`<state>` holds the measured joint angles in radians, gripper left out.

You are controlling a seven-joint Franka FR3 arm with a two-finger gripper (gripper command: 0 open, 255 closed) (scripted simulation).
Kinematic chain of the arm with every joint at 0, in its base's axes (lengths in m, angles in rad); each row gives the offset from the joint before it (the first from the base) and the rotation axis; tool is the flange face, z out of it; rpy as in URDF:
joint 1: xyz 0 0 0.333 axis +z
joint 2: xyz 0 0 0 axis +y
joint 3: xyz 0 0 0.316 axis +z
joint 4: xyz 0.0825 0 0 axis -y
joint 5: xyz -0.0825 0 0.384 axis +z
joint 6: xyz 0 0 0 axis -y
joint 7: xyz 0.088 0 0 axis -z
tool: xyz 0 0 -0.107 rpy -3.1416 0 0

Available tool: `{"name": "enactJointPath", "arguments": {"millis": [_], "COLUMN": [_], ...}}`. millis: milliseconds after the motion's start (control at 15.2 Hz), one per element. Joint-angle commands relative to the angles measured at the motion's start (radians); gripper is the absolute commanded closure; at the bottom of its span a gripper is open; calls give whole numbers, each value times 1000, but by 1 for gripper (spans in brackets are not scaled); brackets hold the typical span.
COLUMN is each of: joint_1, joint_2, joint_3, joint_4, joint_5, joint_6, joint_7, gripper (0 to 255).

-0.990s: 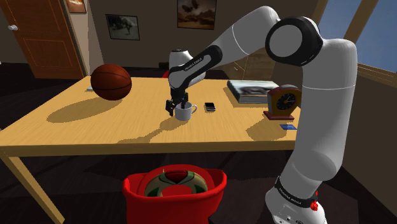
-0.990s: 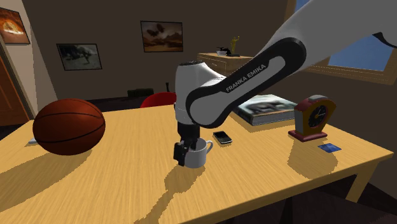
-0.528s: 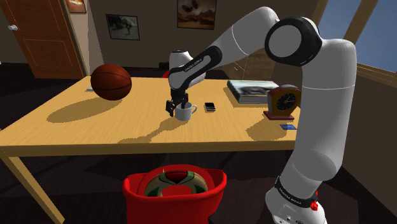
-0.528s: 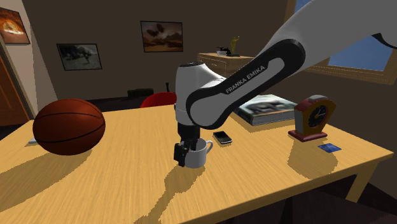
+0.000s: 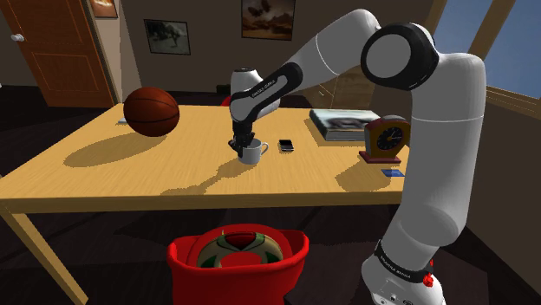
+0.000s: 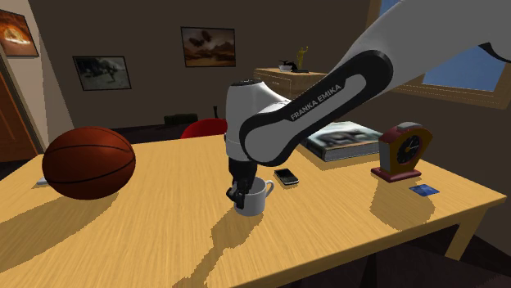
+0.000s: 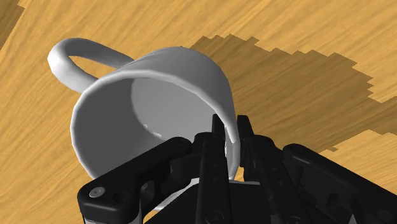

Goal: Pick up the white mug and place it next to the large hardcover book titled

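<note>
Shoulder view: the smooth white mug (image 5: 254,153) stands on the wood-grain table (image 5: 130,173) near a flat phone (image 5: 286,146), and my gripper (image 5: 243,145) hides part of its rim. Second exterior view: my gripper covers the mug's left side. Wrist view: my fingers (image 7: 215,153), nearly together, pinch its thin curved wall; the looped handle points away.

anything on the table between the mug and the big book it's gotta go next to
Only the black phone lies flat on the table between the white mug and the book. The gripper clasps the mug's wall, so a lifted mug should pass over it.
</note>
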<state>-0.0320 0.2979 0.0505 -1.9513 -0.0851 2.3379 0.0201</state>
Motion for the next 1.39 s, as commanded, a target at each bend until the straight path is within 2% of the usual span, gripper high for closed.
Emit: {"name": "enactJointPath", "arguments": {"millis": [0,1320], "joint_1": [0,-2], "joint_2": [0,-108], "joint_3": [0,5], "joint_4": [0,119], "joint_5": [0,18], "joint_6": [0,-226], "joint_7": [0,-20], "gripper": [255,255]}}
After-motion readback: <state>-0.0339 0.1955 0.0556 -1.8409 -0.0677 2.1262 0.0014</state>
